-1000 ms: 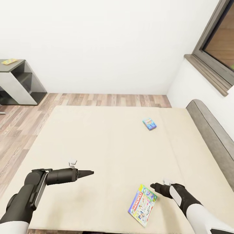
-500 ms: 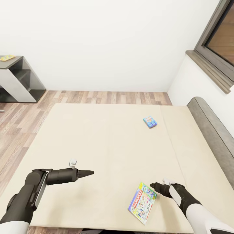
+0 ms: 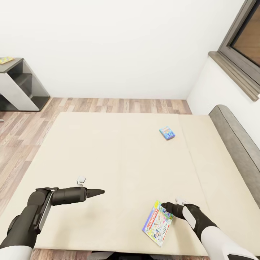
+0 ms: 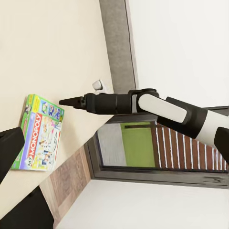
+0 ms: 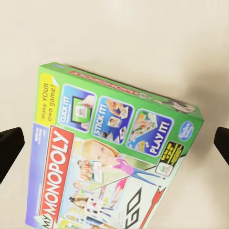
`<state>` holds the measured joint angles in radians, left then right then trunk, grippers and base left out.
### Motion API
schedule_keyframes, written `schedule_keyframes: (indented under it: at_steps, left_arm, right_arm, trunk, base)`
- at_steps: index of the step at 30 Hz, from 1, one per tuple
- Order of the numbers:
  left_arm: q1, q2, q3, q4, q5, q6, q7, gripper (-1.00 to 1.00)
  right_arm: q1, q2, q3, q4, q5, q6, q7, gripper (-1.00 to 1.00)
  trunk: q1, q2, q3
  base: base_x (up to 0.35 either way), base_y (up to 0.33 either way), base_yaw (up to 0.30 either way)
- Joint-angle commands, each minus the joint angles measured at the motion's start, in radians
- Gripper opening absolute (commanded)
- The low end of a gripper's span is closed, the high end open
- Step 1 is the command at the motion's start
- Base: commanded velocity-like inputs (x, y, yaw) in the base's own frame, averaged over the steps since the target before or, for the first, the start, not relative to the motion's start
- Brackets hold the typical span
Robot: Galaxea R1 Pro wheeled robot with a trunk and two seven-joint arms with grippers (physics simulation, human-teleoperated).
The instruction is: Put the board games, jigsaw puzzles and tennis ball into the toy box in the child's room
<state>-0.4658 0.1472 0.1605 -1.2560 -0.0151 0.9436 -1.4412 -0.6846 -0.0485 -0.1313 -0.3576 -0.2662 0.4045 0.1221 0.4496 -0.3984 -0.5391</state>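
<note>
Two board games lie on the beige bed (image 3: 108, 151). A green My Monopoly box (image 3: 157, 223) (image 5: 109, 162) (image 4: 40, 131) sits near the bed's front edge, and a small blue box (image 3: 167, 132) lies farther back towards the headboard. My right gripper (image 3: 164, 206) (image 4: 62, 101) hovers over the Monopoly box's far end, open, with a finger (image 5: 9, 145) on each side of the lid. My left gripper (image 3: 96, 192) hangs open over bare mattress, left of that box. The toy box and tennis ball are out of view.
A grey headboard (image 3: 234, 141) runs along the bed's right side under a dark-framed window (image 3: 242, 47). The dark grey end of the table (image 3: 16, 85) stands at far left with a small flat colourful box (image 3: 5, 60) on top. Wood-plank floor (image 3: 119, 105) lies beyond the bed.
The head camera has shifted a little, sliding the whole scene. My right gripper has moved left, closer over the Monopoly box's far end. The left arm keeps its pose.
</note>
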Motion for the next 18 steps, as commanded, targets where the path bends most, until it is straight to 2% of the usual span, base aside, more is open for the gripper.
schedule_keyframes:
  at_steps: [1, 18]
  left_arm:
    - [-0.001, 0.000, 0.000, 0.000, -0.002, 0.011, -0.005, 1.00]
    - [-0.001, 0.000, 0.001, 0.000, -0.001, 0.011, -0.004, 1.00]
  right_arm:
    - [0.000, 0.001, -0.007, -0.001, -0.001, 0.006, 0.004, 1.00]
    - [-0.001, 0.003, -0.007, -0.001, -0.001, 0.005, 0.007, 1.00]
  trunk:
    - [0.000, -0.002, -0.003]
    - [0.000, -0.002, -0.031]
  base:
    - [0.000, 0.000, 0.000]
    - [0.000, 0.000, 0.000]
